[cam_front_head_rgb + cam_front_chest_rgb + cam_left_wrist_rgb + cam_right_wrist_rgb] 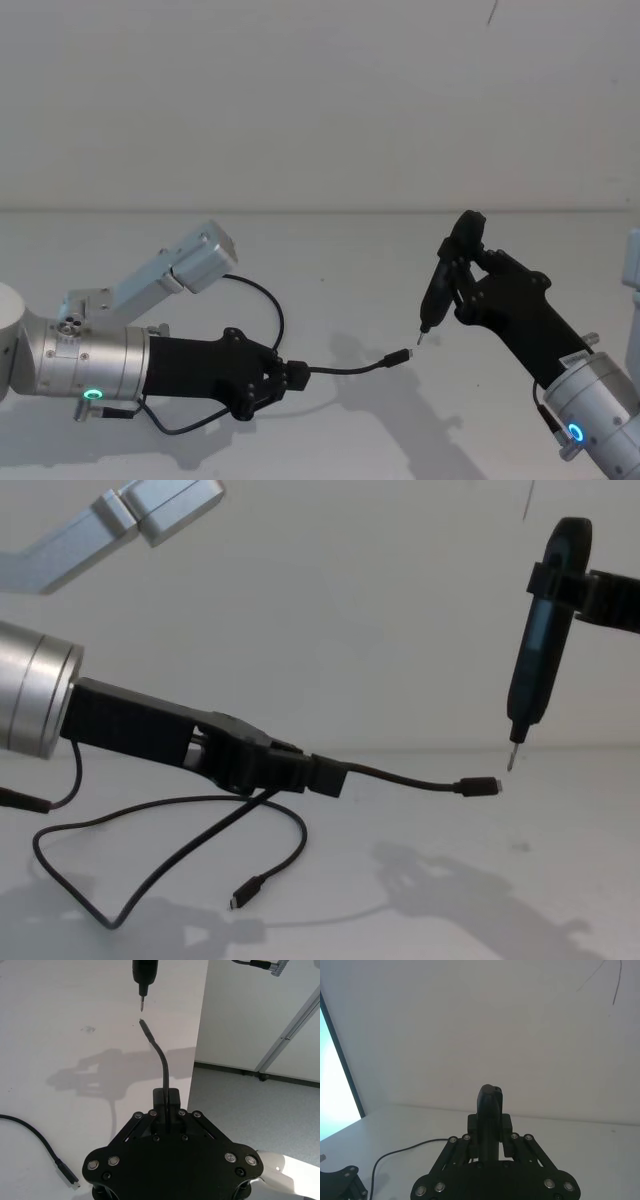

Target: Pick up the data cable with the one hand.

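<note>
My left gripper (290,376) (316,774) (166,1096) hovers low over the white table, shut on the data cable (352,369) (400,778) (162,1062) just behind one plug. That short free end arches out to the right, its metal tip (401,356) in the air. The remaining cord hangs down and loops on the table, with the other plug (245,890) (66,1174) lying loose. My right gripper (466,272) (562,584) (490,1127) is shut on a slim black pen-shaped tool (438,292) (538,655), held upright. The tool's metal tip is just above and right of the cable's tip, apart from it.
The white table (330,260) runs back to a plain white wall. In the left wrist view the table edge (199,1045) drops to a grey floor. A silver link of my left arm (185,262) sticks up behind the gripper.
</note>
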